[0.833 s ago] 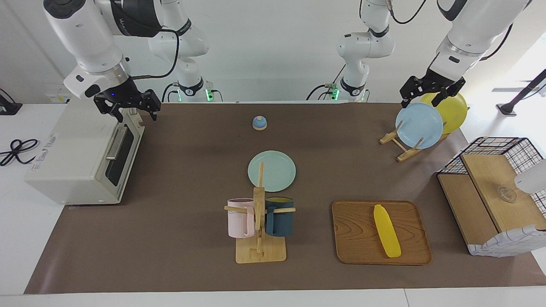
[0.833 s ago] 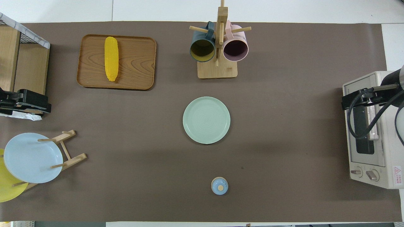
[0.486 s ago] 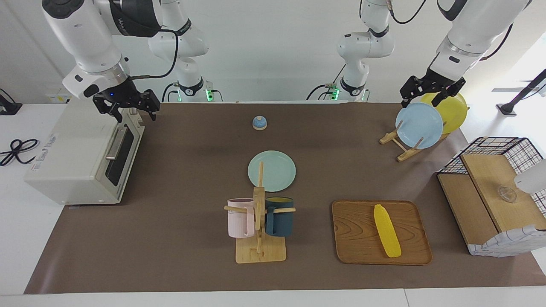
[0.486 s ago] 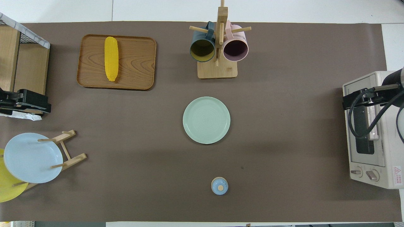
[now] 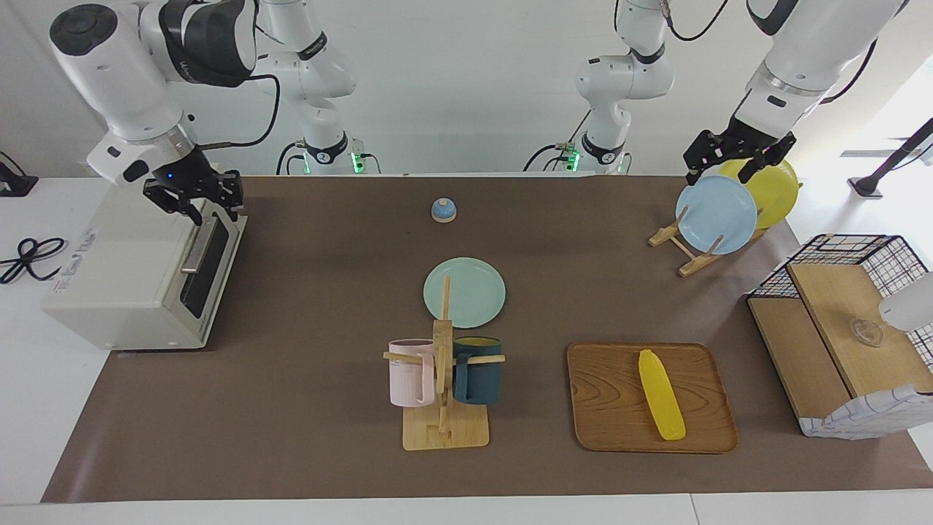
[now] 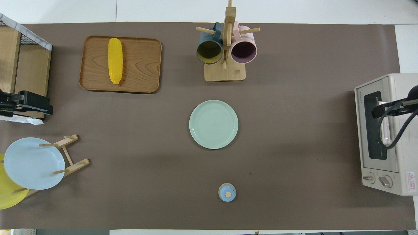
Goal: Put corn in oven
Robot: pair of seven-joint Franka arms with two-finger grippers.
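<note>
The yellow corn (image 5: 661, 394) lies on a wooden tray (image 5: 609, 408) toward the left arm's end of the table; it also shows in the overhead view (image 6: 115, 60). The cream-white oven (image 5: 116, 277) stands at the right arm's end with its glass door shut; it also shows in the overhead view (image 6: 403, 156). My right gripper (image 5: 213, 211) is closing, part open, and hangs just over the top edge of the oven door, above the silver handle (image 5: 195, 251). My left gripper (image 5: 721, 173) is open and empty, and waits raised over the basket box.
A mug rack (image 5: 442, 386) with a pink and a dark blue mug stands mid-table beside the tray. A green plate (image 5: 464, 292) and a small blue lidded pot (image 5: 443, 210) lie nearer the robots. A blue plate (image 5: 716, 214) and a yellow plate (image 5: 776, 189) stand in a rack. A wire-and-wood basket box (image 5: 845, 328) stands at the left arm's end.
My right gripper has moved toward the right arm's end of the table and now sits over the oven door's top edge. The left arm, the corn and the oven door have not moved.
</note>
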